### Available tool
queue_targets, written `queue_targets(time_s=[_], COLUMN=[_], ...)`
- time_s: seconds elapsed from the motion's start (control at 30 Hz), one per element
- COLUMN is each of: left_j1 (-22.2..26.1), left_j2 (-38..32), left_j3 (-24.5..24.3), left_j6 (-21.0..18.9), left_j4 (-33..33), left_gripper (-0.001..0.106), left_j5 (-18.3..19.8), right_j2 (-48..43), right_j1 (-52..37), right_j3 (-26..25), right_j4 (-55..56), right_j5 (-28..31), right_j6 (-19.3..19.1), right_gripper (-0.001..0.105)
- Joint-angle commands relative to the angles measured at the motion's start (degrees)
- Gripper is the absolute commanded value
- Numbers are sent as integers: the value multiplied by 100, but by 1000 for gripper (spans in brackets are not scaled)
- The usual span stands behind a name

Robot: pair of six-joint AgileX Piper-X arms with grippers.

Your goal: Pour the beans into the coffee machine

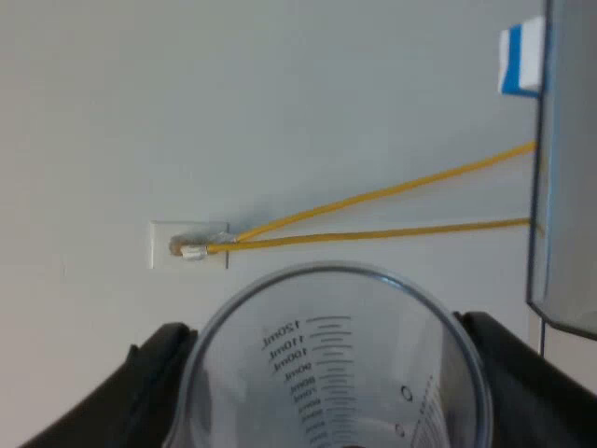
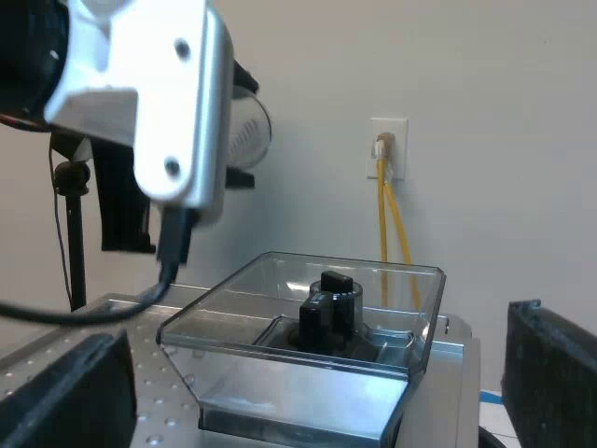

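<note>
A clear measuring glass [image 1: 336,364] with printed ml marks sits between my left gripper's [image 1: 326,378] black fingers [image 1: 154,369], which are shut on it. Its mouth faces my left wrist camera, and inside I see only two small dark specks. The clear wall of the bean hopper [image 1: 564,187] stands just beside the glass. From the right wrist view, the open hopper [image 2: 280,261] sits on the espresso machine's [image 2: 131,322] metal top, with a black knob [image 2: 331,303] at its centre. My right gripper [image 2: 308,387] is open, level with the hopper's near side. The left arm [image 2: 140,93] hangs above the hopper.
A white wall stands behind the machine, with a socket [image 1: 189,245] and two yellow cables [image 1: 392,215] running from it towards the hopper. A blue and white tag [image 1: 520,58] is near the hopper's edge. A dark stand [image 2: 73,224] rises beyond the machine.
</note>
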Motion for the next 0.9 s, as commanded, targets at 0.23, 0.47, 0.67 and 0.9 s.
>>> queue_targets(time_s=[0.23,0.47,0.67,0.9], left_j1=[-25,-51,-156,-165], left_j2=[12,29,71,143], left_j3=[-34,-34,-34,-34], left_j6=[1033,1461,1813,2512], left_j4=[-129,-142,-154,-136], left_gripper=[1,1,1,1], left_j5=[162,250,461,327], right_j2=[-52,-52,-52,-52], right_j1=[0,0,0,0], right_j3=[-55,-55,-55,-55], right_j4=[-38,-38,-38,-38], right_j5=[-16,-16,-16,-16], right_j6=[11,11,11,46], right_gripper=[81,81,81,81])
